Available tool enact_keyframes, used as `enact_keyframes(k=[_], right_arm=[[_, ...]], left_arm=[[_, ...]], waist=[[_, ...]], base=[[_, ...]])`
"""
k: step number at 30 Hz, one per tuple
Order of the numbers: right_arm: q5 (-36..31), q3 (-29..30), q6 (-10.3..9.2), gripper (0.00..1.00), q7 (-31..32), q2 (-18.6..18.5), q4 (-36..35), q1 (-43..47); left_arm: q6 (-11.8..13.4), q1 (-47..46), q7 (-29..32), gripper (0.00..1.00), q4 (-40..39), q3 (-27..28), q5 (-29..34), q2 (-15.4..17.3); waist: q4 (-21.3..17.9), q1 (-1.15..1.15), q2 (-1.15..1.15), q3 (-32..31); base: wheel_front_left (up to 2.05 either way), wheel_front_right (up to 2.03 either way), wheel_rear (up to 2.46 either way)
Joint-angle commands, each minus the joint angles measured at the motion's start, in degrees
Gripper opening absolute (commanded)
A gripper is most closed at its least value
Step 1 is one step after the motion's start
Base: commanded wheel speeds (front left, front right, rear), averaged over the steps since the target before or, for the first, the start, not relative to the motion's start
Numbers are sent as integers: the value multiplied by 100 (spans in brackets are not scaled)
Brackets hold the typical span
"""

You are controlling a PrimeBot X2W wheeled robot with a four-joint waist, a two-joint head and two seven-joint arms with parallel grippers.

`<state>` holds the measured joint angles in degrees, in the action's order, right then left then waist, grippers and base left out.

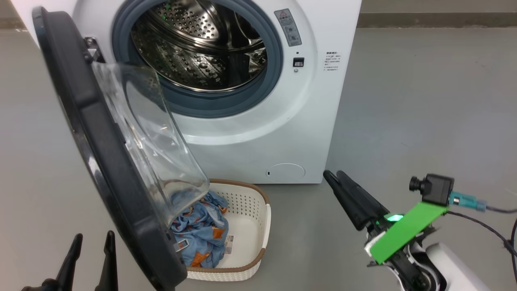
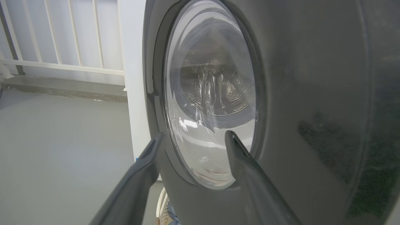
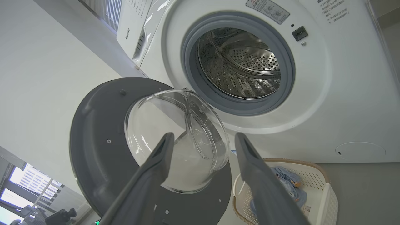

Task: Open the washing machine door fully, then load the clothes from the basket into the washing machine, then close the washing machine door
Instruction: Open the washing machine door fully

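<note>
The white washing machine (image 1: 307, 101) stands with its steel drum (image 1: 202, 48) exposed. Its round black door (image 1: 93, 133), with the clear glass bowl (image 1: 157, 137), is swung out to the left, partly over the basket (image 1: 250, 226). Light blue clothes (image 1: 202, 230) with orange figures lie in the basket. My left gripper (image 1: 92, 246) is open at the lower left, just outside the door; in the left wrist view its fingers (image 2: 143, 175) straddle the door's outer glass (image 2: 212, 93). Right of the basket, above the floor, my right gripper (image 1: 333, 174) is open and holds nothing; it (image 3: 203, 137) faces the door's inner side (image 3: 103, 140) and the basket (image 3: 315, 187).
Grey floor (image 1: 424, 101) stretches to the right of the machine and to the left of the door. A white railing (image 2: 62, 37) and a low kerb (image 2: 62, 89) lie behind the machine's left side.
</note>
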<state>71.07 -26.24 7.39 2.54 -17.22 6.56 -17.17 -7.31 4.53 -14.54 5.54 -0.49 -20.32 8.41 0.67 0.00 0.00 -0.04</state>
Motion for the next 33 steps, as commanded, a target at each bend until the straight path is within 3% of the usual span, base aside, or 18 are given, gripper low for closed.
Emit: enact_keyframes(k=[1, 12, 22, 33], right_arm=[[-271, -137, 10, 100, -371, -101, -110, 113], [-1592, 164, 10, 100, -1685, -349, 420, 560], [-3805, 1589, 10, 100, -1753, 282, 466, 1075], [-4533, 2135, 10, 100, -1753, 612, 291, 1296]], left_arm=[[-18, -143, -46, 100, -176, 200, -7, 44], [-18, -135, -46, 100, -192, 206, -5, -3], [-18, -159, -46, 100, -180, 212, -1, 8], [-18, -178, -46, 100, -160, 219, -23, 32]], waist=[[-55, 0, 0, 15], [-88, 0, 0, 12], [-56, 0, 0, 24], [-41, 0, 0, 45]], base=[[0, 0, 0], [0, 0, 0], [0, 0, 0], [0, 0, 0]])
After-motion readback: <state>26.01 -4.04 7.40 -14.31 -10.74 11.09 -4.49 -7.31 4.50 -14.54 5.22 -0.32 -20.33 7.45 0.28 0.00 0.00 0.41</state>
